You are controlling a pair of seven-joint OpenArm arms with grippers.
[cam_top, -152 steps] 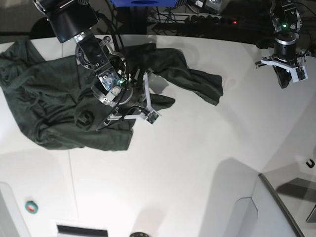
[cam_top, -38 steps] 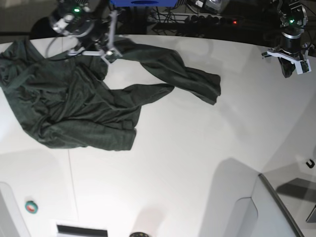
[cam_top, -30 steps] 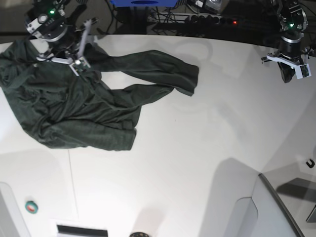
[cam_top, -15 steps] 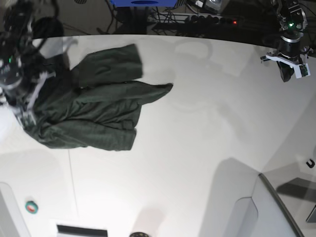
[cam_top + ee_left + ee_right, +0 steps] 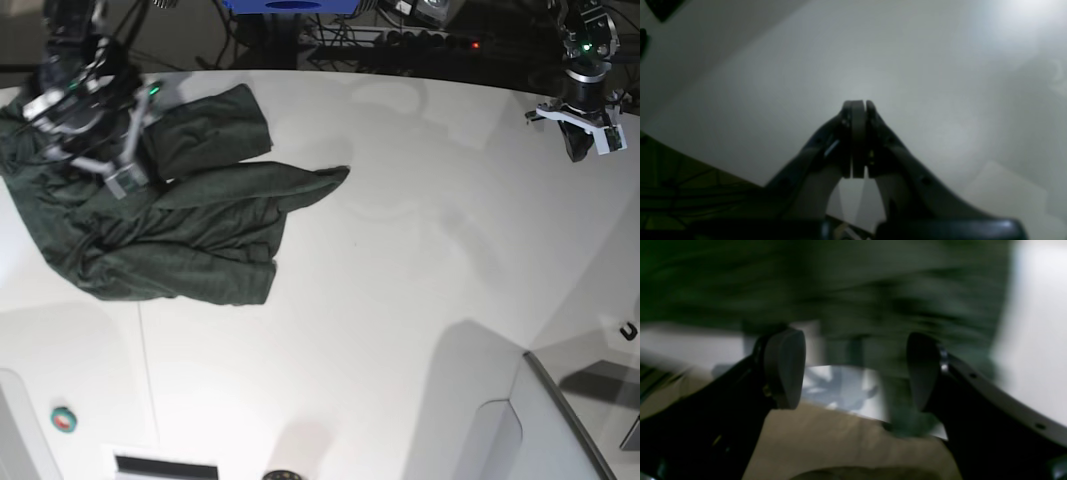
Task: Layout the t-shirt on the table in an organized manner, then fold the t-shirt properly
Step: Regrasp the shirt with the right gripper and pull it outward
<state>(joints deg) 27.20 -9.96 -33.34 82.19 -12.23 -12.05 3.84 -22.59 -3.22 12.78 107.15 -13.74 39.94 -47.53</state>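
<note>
The dark green t-shirt [image 5: 190,225] lies crumpled at the far left of the white table [image 5: 400,300], one flap folded back over its upper part. My right gripper [image 5: 135,140] hovers over the shirt's upper left and is open. In the right wrist view its fingers [image 5: 783,368] stand wide apart, with blurred green t-shirt [image 5: 840,283] cloth just beyond them and nothing clamped. My left gripper [image 5: 580,145] hangs over the far right of the table, well away from the shirt. Its tips are pressed shut on nothing in the left wrist view, where the gripper [image 5: 858,110] sits above bare table [image 5: 923,66].
A raised grey-white panel [image 5: 560,430] with a dark edge stands at the front right. A small round teal and red object [image 5: 63,419] lies at the front left, beside a dark slot [image 5: 165,466]. Cables and a power strip [image 5: 440,40] run behind the table.
My right gripper pulled the shirt's long right part leftward and folded it over the body, then opened and let go. The left arm stayed in place.
</note>
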